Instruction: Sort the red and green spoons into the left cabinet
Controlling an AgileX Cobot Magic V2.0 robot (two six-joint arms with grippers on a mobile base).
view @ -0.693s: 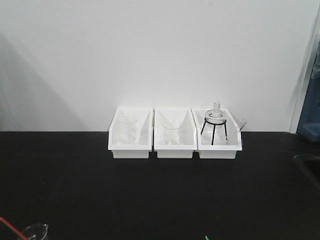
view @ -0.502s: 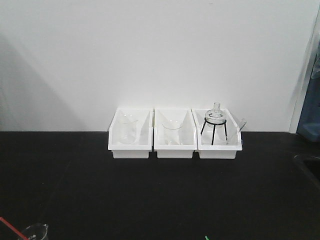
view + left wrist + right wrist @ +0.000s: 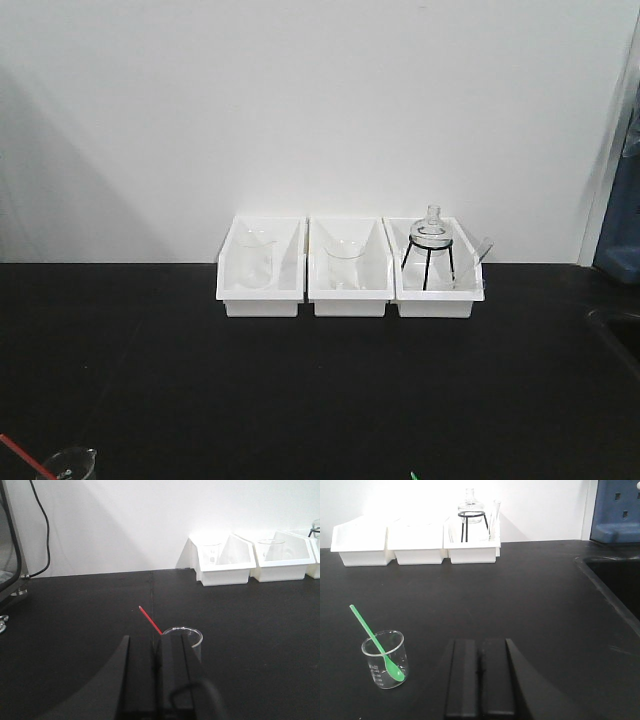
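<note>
Red spoon (image 3: pixel 150 620) leaning in glass beaker (image 3: pixel 195 642).

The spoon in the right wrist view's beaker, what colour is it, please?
The spoon is green; right wrist view.

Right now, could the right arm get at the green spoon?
Probably yes: the green spoon leans in a small beaker ahead-left of the right gripper, with only bare tabletop between.

Bright light hits the white wall (image 3: pixel 410 500) and washes out the 3 bins (image 3: pixel 415 555), while the black table (image 3: pixel 300 400) looks dark.
</note>
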